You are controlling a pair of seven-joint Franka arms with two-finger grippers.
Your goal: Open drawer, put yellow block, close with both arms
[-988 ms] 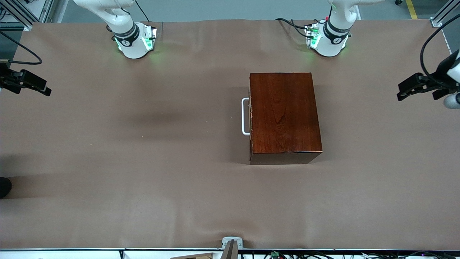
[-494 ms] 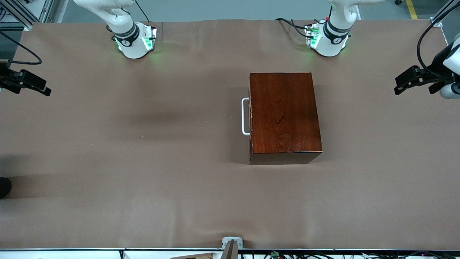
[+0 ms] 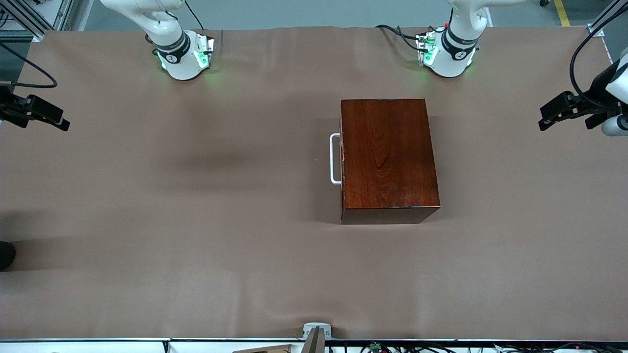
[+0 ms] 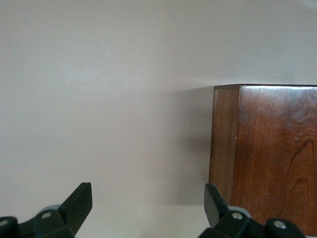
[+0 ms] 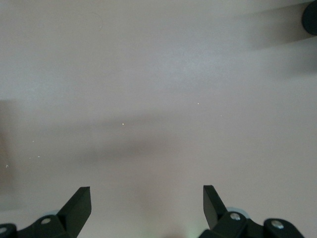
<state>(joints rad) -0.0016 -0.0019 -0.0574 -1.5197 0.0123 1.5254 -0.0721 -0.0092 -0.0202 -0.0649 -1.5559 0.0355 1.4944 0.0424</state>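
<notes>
Brown cloth covers the whole table (image 3: 196,220), and I see one big thing on it. It is a shiny red-brown wooden box (image 3: 387,157). The box sits a bit toward the left arm's end of the table, nearer to the arms' bases than to the front camera.

The drawer (image 3: 342,159) is in the side of the box that faces the right arm's end of the table. It is pushed all the way in, so I only see its thin front edge. Its white bar handle (image 3: 334,159) sticks out from that front.

I cannot see the yellow block in any view.

The left gripper (image 3: 564,112) is up in the air over the edge of the table at the left arm's end, well apart from the box. In the left wrist view its two black fingers (image 4: 79,206) stand wide apart with nothing between them. That view also shows a corner of the wooden box (image 4: 265,153) on the cloth below.

The right gripper (image 3: 44,116) is over the edge of the table at the right arm's end, well apart from the box too. Its fingers (image 5: 79,206) are spread wide and hold nothing. Under them I see only bare cloth.

Both arm bases (image 3: 184,59) glow green.
</notes>
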